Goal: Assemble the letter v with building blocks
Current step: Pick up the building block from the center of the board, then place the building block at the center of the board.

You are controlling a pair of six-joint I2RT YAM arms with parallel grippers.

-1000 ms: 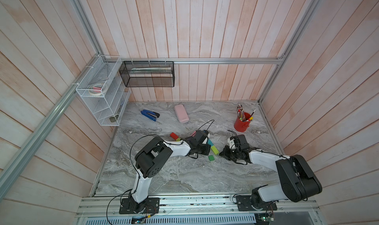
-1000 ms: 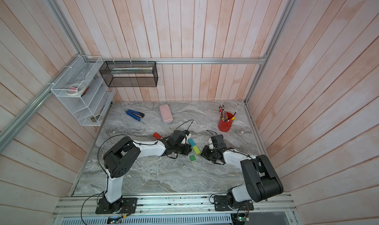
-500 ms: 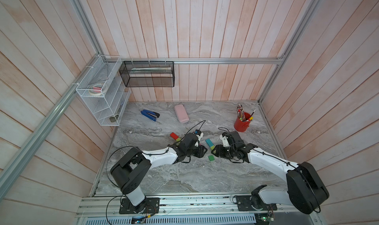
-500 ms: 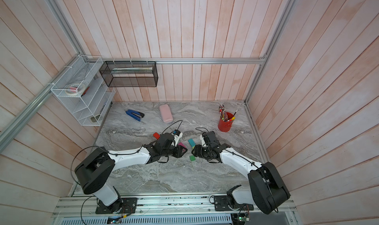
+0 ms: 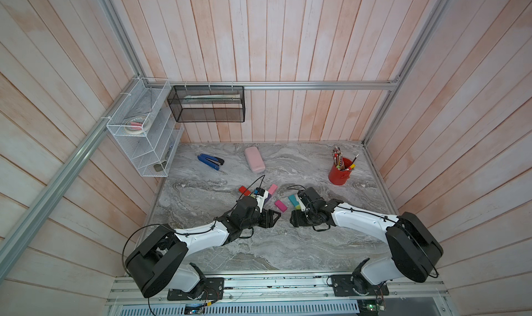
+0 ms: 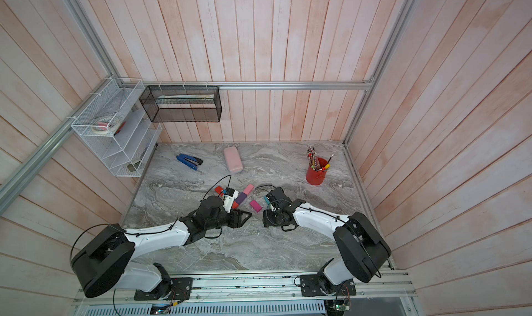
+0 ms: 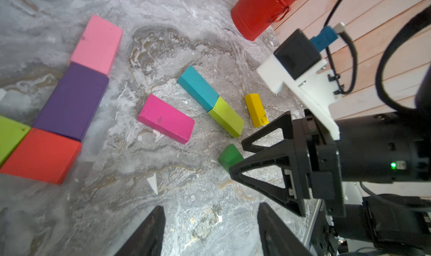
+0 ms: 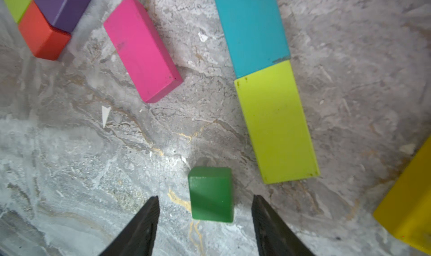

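Pink plank walls box in a grey marble table. The blocks lie mid-table: a pink-purple-red row left, teal and lime end to end right, magenta loose between. The green cube sits nearest, flanked by the right gripper, jaws apart and empty. The left gripper gapes empty too. Light, hard, smooth, I'd guess: pinch its flat sides squarely, or it may skid.
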